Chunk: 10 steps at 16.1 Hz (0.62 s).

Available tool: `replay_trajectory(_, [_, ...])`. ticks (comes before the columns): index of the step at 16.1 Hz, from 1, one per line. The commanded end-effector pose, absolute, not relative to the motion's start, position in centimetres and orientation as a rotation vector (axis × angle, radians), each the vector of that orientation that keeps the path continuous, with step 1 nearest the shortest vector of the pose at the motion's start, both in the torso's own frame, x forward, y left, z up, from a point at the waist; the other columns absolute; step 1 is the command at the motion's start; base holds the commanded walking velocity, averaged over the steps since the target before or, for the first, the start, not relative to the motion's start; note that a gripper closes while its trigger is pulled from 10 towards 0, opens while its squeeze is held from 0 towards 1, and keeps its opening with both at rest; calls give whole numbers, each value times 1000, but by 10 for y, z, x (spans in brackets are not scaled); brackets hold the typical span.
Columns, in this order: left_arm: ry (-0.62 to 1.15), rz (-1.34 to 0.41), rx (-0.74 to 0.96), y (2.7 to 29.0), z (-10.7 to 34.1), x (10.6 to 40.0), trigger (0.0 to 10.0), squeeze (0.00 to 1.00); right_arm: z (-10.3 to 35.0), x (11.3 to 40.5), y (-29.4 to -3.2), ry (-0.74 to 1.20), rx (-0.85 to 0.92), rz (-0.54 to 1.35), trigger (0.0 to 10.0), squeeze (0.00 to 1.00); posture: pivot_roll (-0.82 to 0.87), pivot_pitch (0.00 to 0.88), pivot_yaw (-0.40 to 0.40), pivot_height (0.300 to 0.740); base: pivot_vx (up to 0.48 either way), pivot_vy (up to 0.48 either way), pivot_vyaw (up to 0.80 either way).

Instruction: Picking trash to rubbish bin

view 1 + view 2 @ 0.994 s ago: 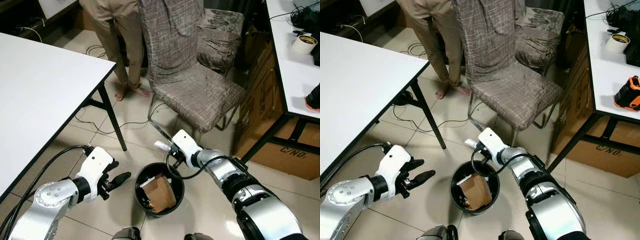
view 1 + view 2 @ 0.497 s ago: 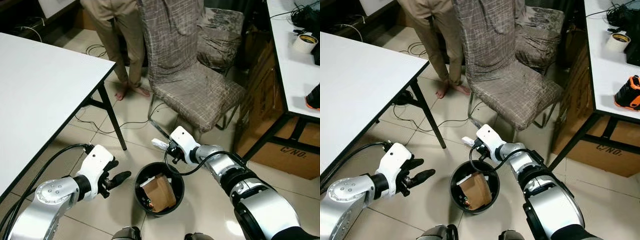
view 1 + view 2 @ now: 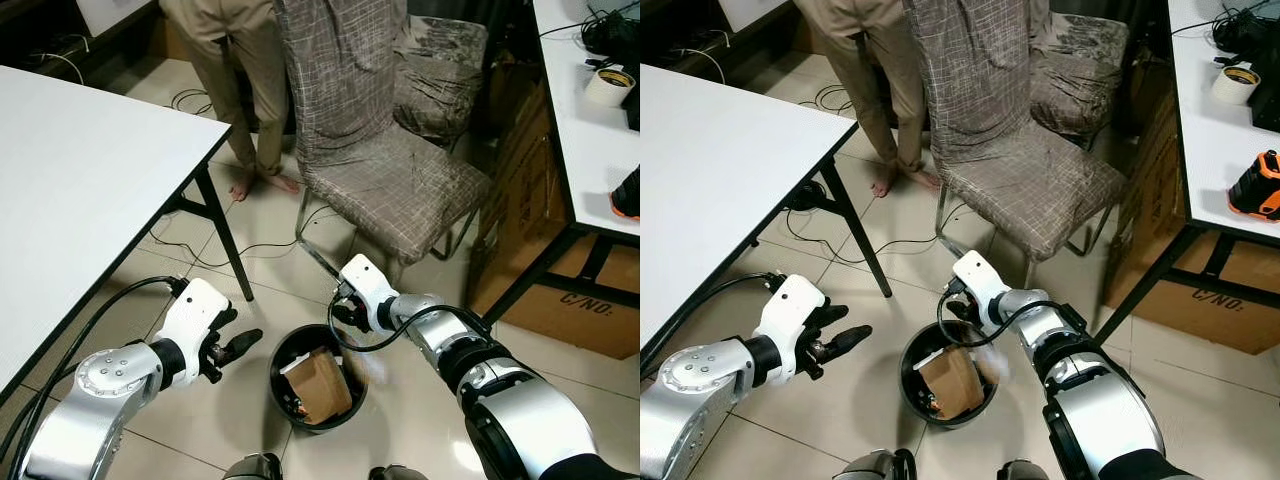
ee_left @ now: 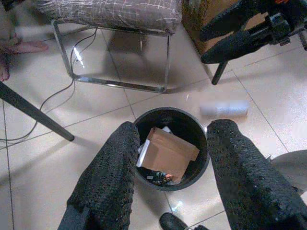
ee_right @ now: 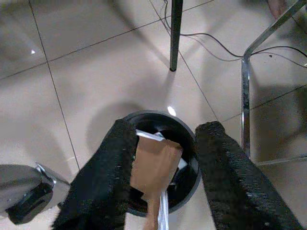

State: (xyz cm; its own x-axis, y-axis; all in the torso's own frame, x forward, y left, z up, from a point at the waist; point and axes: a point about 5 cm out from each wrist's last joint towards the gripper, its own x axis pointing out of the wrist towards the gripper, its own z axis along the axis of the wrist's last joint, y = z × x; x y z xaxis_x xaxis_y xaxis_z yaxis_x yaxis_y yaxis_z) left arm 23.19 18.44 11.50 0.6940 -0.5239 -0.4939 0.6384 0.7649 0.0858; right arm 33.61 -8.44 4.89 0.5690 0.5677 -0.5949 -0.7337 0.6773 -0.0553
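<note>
Right gripper hangs over the round black plastic bin, fingers spread; a blurred pale piece of trash is mid-air beside the rim. Left gripper, spread, hovers left of it.

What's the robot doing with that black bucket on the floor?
It is putting trash in a rubbish bin. The right gripper hangs over the bin's far rim with its jaws open, and a blurred white piece is in mid-air beside the bin, probably dropping. A brown cardboard piece already lies inside. The left gripper waits open beside the bin, holding nothing.
</note>
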Motion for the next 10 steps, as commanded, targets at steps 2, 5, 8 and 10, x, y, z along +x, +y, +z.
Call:
replay_trajectory(2, [456, -638, 267, 183, 113, 235, 10000, 0, 51, 337, -82, 558, -286, 773, 10000, 1000, -37, 127, 28, 740, 0, 0, 0])
replay_trajectory(5, [404, -446, 141, 181, 108, 249, 10000, 0, 49, 338, -91, 489, -226, 653, 10000, 0, -55, 84, 34, 740, 0, 0, 0])
replay_trajectory(8, [367, -407, 121, 165, 101, 250, 10000, 0, 53, 333, -106, 337, -124, 509, 10000, 0, -74, 48, 42, 740, 0, 0, 0])
replay_trajectory(10, [357, -410, 117, 161, 101, 251, 10000, 0, 54, 324, -116, 285, -93, 446, 10000, 0, -79, 39, 47, 740, 0, 0, 0])
